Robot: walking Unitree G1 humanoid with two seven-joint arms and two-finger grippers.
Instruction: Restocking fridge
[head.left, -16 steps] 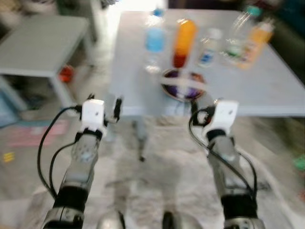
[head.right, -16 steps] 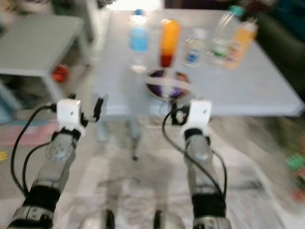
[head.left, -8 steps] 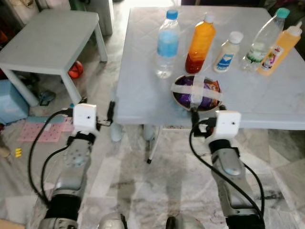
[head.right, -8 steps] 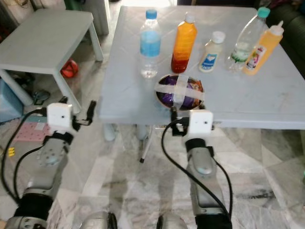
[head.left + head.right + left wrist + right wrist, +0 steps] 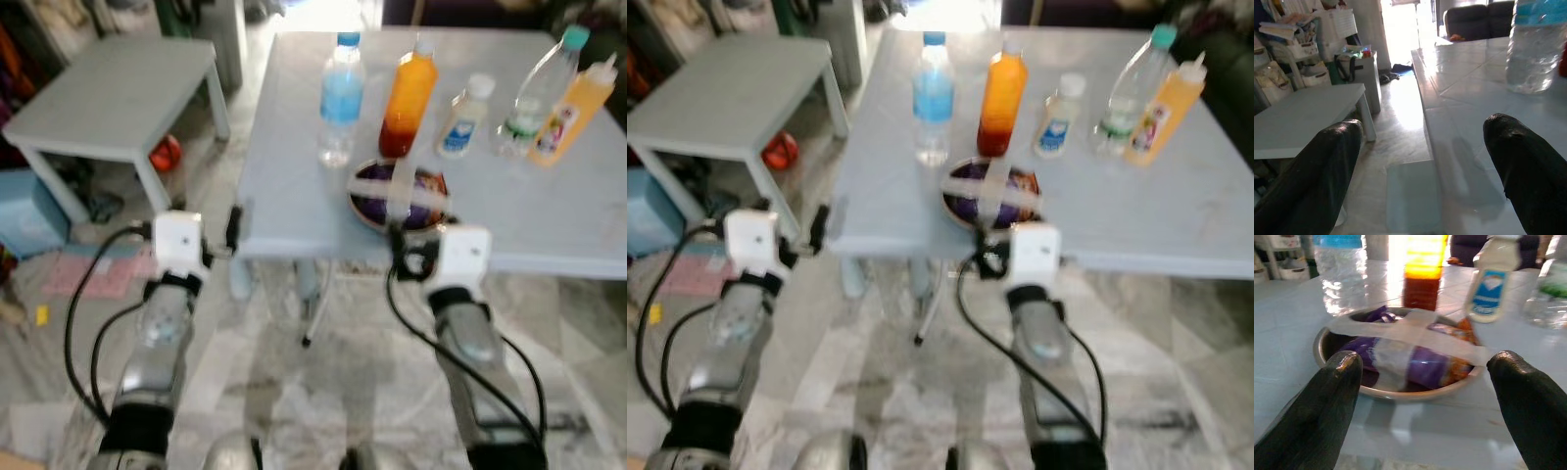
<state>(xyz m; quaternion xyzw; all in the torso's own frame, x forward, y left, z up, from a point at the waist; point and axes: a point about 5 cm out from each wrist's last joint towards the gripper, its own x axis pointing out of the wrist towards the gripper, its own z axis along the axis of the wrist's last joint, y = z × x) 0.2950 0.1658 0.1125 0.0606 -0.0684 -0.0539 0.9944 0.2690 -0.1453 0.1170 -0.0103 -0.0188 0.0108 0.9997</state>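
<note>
On the pale table (image 5: 549,211) stand a blue-label water bottle (image 5: 339,98), an orange juice bottle (image 5: 407,96), a small white bottle (image 5: 461,116), a clear green-capped bottle (image 5: 534,93) and a yellow squeeze bottle (image 5: 569,111). A taped metal bowl (image 5: 1400,355) with purple packets sits at the table's near edge. My right gripper (image 5: 1425,396) is open, level with the bowl and just short of it. Open too, my left gripper (image 5: 1425,171) sits at the table's left front corner, with the water bottle (image 5: 1537,46) further along the table.
A low grey side table (image 5: 108,98) stands to the left, with a red ball (image 5: 167,154) under it and a blue box (image 5: 29,211) beside. A pink mat (image 5: 93,274) lies on the marble floor. A dark sofa (image 5: 1474,19) stands behind the table.
The camera has steadied and shifted as I came closer to the table; both arms hold the same raised pose, the right one now nearer the bowl.
</note>
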